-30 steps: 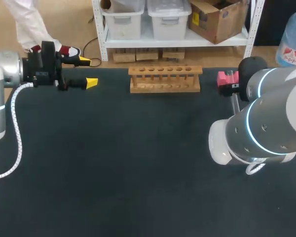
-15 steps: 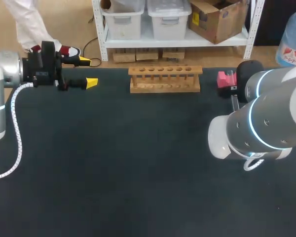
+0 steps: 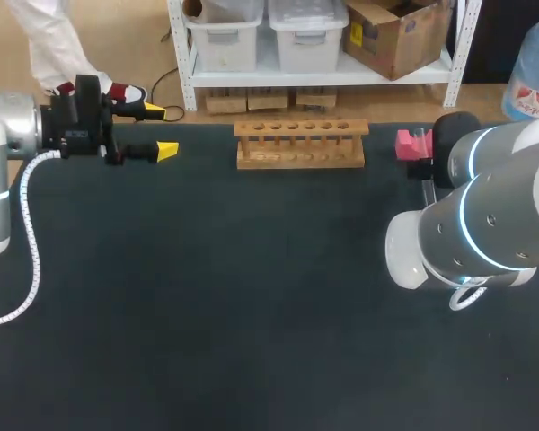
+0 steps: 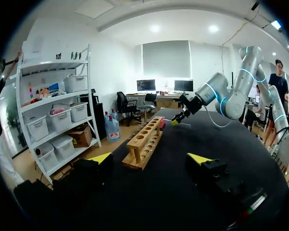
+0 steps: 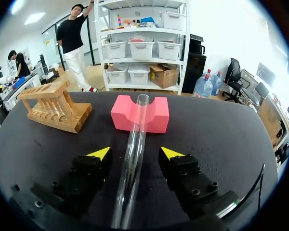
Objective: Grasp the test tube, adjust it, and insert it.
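Note:
A clear glass test tube (image 5: pixel 137 130) lies between the fingers of my right gripper (image 5: pixel 135 153), its far end resting in the notch of a pink foam block (image 5: pixel 154 115). Both yellow-tipped fingers stand a little off the glass, so the gripper is open. In the head view my right arm's body hides that gripper; only the pink block (image 3: pixel 411 142) and a short piece of the tube (image 3: pixel 428 190) show. The wooden test tube rack (image 3: pixel 300 144) stands at the table's far middle. My left gripper (image 3: pixel 160 131) is open and empty at the far left.
In the left wrist view the rack (image 4: pixel 145 144) stands ahead of my left gripper (image 4: pixel 150 159), with my right arm (image 4: pixel 221 96) beyond it. A white cable (image 3: pixel 31 242) hangs from my left arm. The black tabletop (image 3: pixel 251 296) stretches from the rack to the front edge.
My right arm's body has shifted slightly to the right in the head view. The left arm, the rack and the pink block have stayed put.

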`<move>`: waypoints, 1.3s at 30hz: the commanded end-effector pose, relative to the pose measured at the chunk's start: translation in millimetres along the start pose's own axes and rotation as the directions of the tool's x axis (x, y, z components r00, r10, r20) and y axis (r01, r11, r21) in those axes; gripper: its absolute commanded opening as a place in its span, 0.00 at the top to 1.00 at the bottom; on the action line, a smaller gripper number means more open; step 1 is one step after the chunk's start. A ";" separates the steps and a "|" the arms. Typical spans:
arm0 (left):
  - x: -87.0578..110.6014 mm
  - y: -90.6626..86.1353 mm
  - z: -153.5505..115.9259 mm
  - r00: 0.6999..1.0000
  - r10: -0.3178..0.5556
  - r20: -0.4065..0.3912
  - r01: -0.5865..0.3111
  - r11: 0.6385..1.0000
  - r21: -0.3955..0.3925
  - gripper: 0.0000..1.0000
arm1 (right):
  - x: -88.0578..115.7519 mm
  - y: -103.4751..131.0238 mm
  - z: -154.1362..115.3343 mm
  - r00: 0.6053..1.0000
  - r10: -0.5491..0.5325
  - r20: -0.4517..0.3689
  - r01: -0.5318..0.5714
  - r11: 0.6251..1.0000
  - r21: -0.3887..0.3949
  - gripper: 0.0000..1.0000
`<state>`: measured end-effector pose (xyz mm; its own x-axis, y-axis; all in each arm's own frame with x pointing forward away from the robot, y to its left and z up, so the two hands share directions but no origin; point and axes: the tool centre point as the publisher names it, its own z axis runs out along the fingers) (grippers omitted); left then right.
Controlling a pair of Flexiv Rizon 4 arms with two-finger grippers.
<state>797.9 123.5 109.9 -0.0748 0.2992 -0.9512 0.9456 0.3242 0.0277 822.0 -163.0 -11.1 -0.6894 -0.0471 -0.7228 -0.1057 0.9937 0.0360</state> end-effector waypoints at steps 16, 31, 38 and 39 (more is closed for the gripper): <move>1.1 -1.5 -0.2 1.000 0.003 0.004 -0.003 1.000 -0.005 0.00 | 4.9 0.3 3.6 1.000 -0.001 -0.031 0.000 1.000 -0.016 0.55; 1.1 -1.5 -0.2 1.000 0.003 0.004 -0.003 1.000 -0.005 0.00 | 8.3 0.4 2.4 0.999 0.003 -0.038 -0.004 1.000 -0.017 0.72; 1.1 -1.5 -0.2 1.000 0.003 0.004 -0.003 1.000 -0.005 0.00 | 8.1 0.1 1.3 0.999 0.004 -0.037 -0.004 1.000 -0.014 0.80; 1.1 -1.5 -0.2 1.000 0.003 0.004 -0.003 1.000 -0.005 0.00 | 8.0 0.0 1.2 0.999 0.004 -0.037 -0.004 1.000 -0.013 0.83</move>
<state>797.9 123.5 109.9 -0.0748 0.2992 -0.9512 0.9456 0.3243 0.0276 817.4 -162.2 -18.5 -0.7152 -0.0476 -0.6973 -0.1092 0.9930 0.0442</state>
